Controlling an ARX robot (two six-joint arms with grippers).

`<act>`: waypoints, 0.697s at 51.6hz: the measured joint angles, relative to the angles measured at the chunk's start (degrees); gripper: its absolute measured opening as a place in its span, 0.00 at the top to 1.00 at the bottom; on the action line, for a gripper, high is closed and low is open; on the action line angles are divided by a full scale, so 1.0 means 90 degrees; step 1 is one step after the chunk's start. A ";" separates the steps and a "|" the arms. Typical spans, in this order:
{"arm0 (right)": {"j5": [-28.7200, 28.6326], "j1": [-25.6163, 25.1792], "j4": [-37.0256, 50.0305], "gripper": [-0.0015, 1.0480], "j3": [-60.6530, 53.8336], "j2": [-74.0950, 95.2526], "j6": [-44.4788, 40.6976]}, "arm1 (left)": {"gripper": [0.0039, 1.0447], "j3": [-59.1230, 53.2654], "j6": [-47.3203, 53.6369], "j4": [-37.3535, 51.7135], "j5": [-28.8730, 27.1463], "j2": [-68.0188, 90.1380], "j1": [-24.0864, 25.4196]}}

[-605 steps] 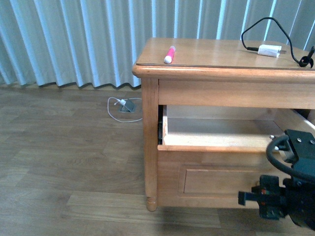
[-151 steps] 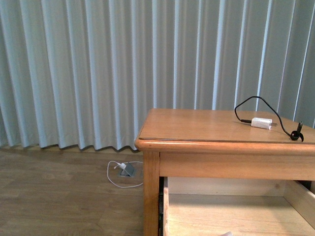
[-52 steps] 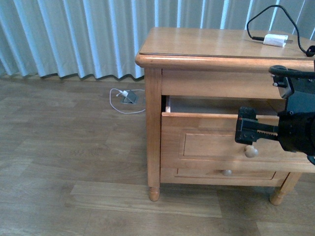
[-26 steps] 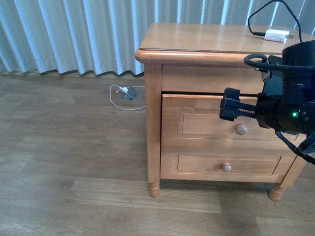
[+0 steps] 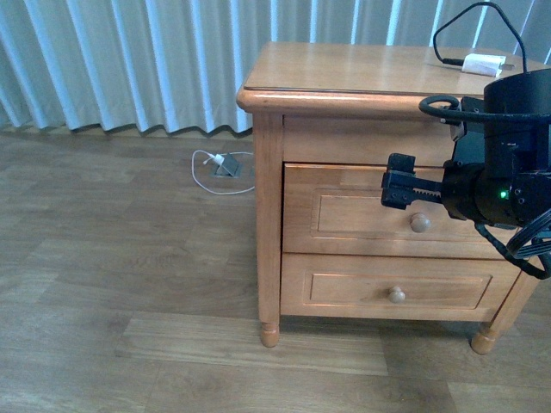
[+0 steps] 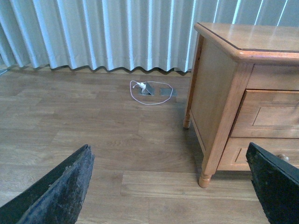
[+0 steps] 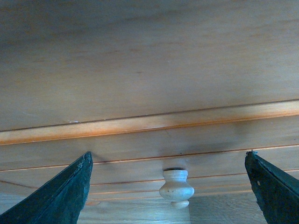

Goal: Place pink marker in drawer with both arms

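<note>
The drawer (image 5: 344, 215) is the upper one of a honey-coloured nightstand, and it sits flush and shut. My right gripper (image 5: 394, 182) hovers open right in front of its panel, in line with the round knob (image 5: 420, 223). In the right wrist view the knob (image 7: 176, 187) lies between the spread fingers (image 7: 60, 196) of the right gripper (image 7: 168, 158), untouched. My left gripper (image 6: 168, 147) is open over bare floor, left of the nightstand, and the drawer (image 6: 271, 116) shows at the side of that view. The pink marker is out of view.
A white charger block (image 5: 484, 63) with a black cable lies on the nightstand top (image 5: 344, 69). A lower drawer (image 5: 387, 288) is shut below. A white cable and floor socket (image 5: 225, 166) lie by the curtain (image 5: 129, 60). Wood floor spreads to the left.
The drawer, wide open earlier and showing a narrow gap half a second ago, is now fully shut. The marker once on the top is gone from it. My right arm shifted little.
</note>
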 joint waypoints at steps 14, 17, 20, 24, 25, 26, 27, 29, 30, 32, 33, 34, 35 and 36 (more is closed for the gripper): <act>0.0002 -0.0080 -0.0488 0.08 -0.0454 -0.0520 -0.0117 | 0.05 0.0000 0.0000 0.0000 0.0000 -0.0002 0.0000; -0.0056 -0.0087 -0.0580 0.08 -0.0682 -0.0806 -0.0109 | 0.05 0.0000 0.0002 0.0000 0.0000 -0.0002 0.0000; -0.0158 -0.0087 -0.0704 0.08 -0.0933 -0.1166 -0.0090 | 0.05 0.0000 0.0000 0.0000 0.0002 -0.0002 0.0000; -0.0301 -0.0087 -0.0882 0.08 -0.1353 -0.1821 -0.0051 | 0.05 0.0000 0.0002 0.0000 0.0000 -0.0002 0.0000; -0.0321 -0.0087 -0.0908 0.08 -0.1404 -0.1911 -0.0041 | 0.05 0.0000 0.0000 0.0000 0.0000 -0.0002 0.0000; -0.0357 -0.0087 -0.0964 0.08 -0.1508 -0.2084 -0.0032 | 0.05 0.0000 0.0000 0.0000 0.0000 -0.0002 0.0000; -0.0398 -0.0085 -0.1025 0.08 -0.1622 -0.2273 -0.0010 | 0.05 0.0000 0.0000 0.0000 0.0000 -0.0002 0.0000; -0.0461 -0.0085 -0.1122 0.08 -0.1795 -0.2560 0.0012 | 0.05 0.0000 0.0002 0.0000 0.0000 -0.0002 0.0000; -0.0498 -0.0085 -0.1185 0.08 -0.1909 -0.2754 0.0024 | 0.05 0.0000 0.0000 0.0000 0.0000 -0.0002 0.0000; -0.0542 -0.0083 -0.1302 0.08 -0.2147 -0.3157 0.0036 | 0.05 0.0000 0.0002 0.0000 0.0000 -0.0002 0.0000; -0.0571 -0.0078 -0.1355 0.08 -0.2263 -0.3359 0.0041 | 0.05 0.0000 0.0002 0.0000 0.0002 -0.0002 0.0000; -0.0585 -0.0078 -0.1382 0.08 -0.2324 -0.3463 0.0044 | 0.05 0.0000 0.0002 0.0000 0.0000 -0.0002 0.0000; -0.0605 -0.0070 -0.1433 0.08 -0.2448 -0.3670 0.0063 | 0.05 0.0000 0.0000 0.0000 0.0002 -0.0002 0.0000; -0.0622 -0.0061 -0.1491 0.08 -0.2567 -0.3886 0.0066 | 0.05 0.0000 0.0002 0.0000 0.0000 -0.0002 0.0000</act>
